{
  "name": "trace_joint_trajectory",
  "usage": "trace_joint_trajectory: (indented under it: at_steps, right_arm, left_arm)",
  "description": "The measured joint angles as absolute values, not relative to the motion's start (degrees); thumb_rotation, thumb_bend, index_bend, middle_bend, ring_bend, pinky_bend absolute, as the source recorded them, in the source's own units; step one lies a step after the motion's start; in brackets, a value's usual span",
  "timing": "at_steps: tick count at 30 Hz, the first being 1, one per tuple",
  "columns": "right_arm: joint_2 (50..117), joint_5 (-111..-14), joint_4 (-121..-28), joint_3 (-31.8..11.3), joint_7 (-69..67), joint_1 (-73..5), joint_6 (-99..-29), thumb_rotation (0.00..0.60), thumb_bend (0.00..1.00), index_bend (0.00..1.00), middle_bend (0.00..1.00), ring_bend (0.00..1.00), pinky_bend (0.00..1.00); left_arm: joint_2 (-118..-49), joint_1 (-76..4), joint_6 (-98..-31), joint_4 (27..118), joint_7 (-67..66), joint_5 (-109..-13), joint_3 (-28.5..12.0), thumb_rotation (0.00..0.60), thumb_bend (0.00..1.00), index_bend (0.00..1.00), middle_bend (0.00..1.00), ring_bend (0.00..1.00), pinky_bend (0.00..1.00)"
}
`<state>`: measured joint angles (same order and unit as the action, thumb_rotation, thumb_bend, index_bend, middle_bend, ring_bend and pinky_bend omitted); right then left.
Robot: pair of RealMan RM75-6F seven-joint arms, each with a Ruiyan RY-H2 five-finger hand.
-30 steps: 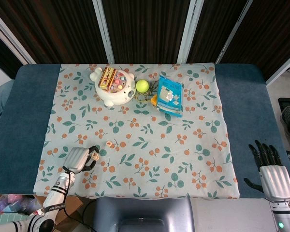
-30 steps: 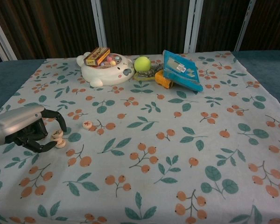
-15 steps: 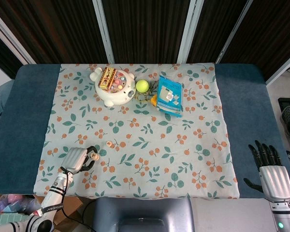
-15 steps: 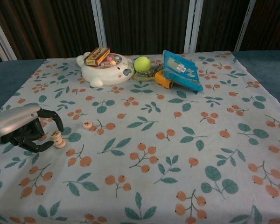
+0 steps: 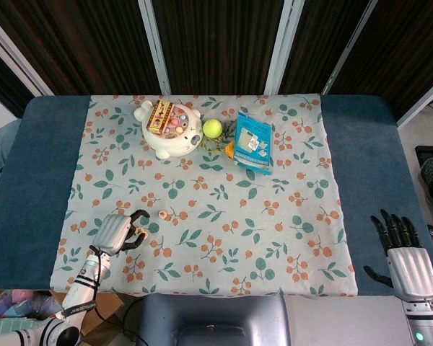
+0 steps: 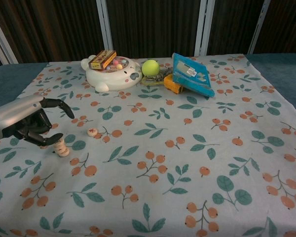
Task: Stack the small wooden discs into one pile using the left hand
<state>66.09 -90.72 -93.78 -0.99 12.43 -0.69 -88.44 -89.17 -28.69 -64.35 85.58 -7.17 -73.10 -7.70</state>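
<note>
Hovering with fingers spread and empty, the left hand (image 6: 24, 123) sits just beside the pile (image 6: 62, 146), one loose disc (image 6: 92, 132) waiting beyond it.

— What colours lie on the table?

— A pale cloth (image 5: 224, 216) printed with orange berries and teal leaves covers a dark blue table top (image 5: 43, 173). At twelve o'clock a cream animal-shaped dish (image 6: 111, 74) carries a red-and-yellow box (image 6: 102, 59) and pastel pieces; beside it sit a yellow-green tennis ball (image 6: 150, 67) and a blue flat packet (image 6: 191, 74) with white labels over something orange.

— And towards eight o'clock?

— A light tan stack of small wooden discs (image 6: 62, 146), one tan disc (image 6: 92, 132) with a reddish mark apart from it, and the silver-backed, black-fingered left hand (image 6: 24, 123). The right hand (image 5: 404, 256), at four o'clock, has the same colours.
</note>
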Motion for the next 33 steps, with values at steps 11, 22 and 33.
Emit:
trace_joint_trajectory:
  at_steps: [11, 22, 33]
  right_arm:
    - [65.66, -90.71, -93.59, -1.05, 11.36, -0.65, -88.57, 0.6, 0.12, 0.0, 0.0, 0.0, 0.0]
    - [65.41, -90.71, -93.31, -1.2, 10.52, -0.57, -88.78, 0.6, 0.12, 0.0, 0.0, 0.0, 0.0]
    - [65.47, -90.7, -93.36, -1.21, 10.67, -0.74, -88.49, 0.6, 0.12, 0.0, 0.0, 0.0, 0.0]
  left_arm:
    - [-94.53, -33.88, -62.86, 82.6, -19.75, -63.73, -13.35, 0.6, 0.4, 0.38, 1.0, 1.0, 1.0]
    - [-98.14, -38.17, -59.69, 77.8, -30.74, -52.53, -14.67, 0.6, 0.4, 0.4, 1.0, 1.0, 1.0]
    - [-99.69, -39.2, -59.57, 75.98, -32.01, -51.9, -13.04, 0.6, 0.39, 0.4, 1.0, 1.0, 1.0]
